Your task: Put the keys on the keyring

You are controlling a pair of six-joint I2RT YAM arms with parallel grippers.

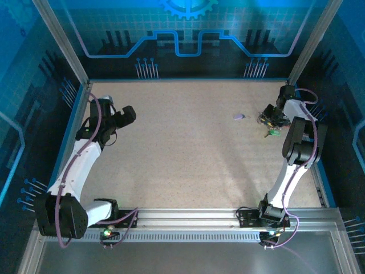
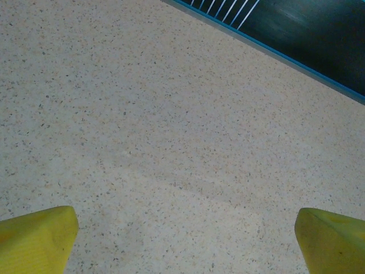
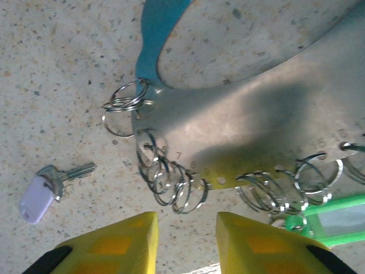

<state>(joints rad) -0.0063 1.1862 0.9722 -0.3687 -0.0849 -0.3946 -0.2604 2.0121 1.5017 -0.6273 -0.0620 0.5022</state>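
Speckled beige counter (image 1: pixel 182 165) inside blue-lit walls (image 1: pixel 188 40), small clutter at far right.
On a grey numbered plate (image 3: pixel 245 114), many split rings (image 3: pixel 165 177) threaded through edge holes; just left of it, flat on the counter, silver key (image 3: pixel 77 170) joined to lilac tag (image 3: pixel 36 198); green tag (image 3: pixel 333 220) by the plate's other end. Near the rings, right tool (image 3: pixel 185 225) narrowly parted, gripping nothing; well apart, left tool (image 2: pixel 185 220) spread wide over the counter.

I see my right gripper (image 3: pixel 185 224), jaws narrowly apart and empty, near a numbered grey plate (image 3: pixel 245 131) carrying split rings (image 3: pixel 165 180); a key (image 3: pixel 74 171) on a lilac tag (image 3: pixel 35 200) lies left.
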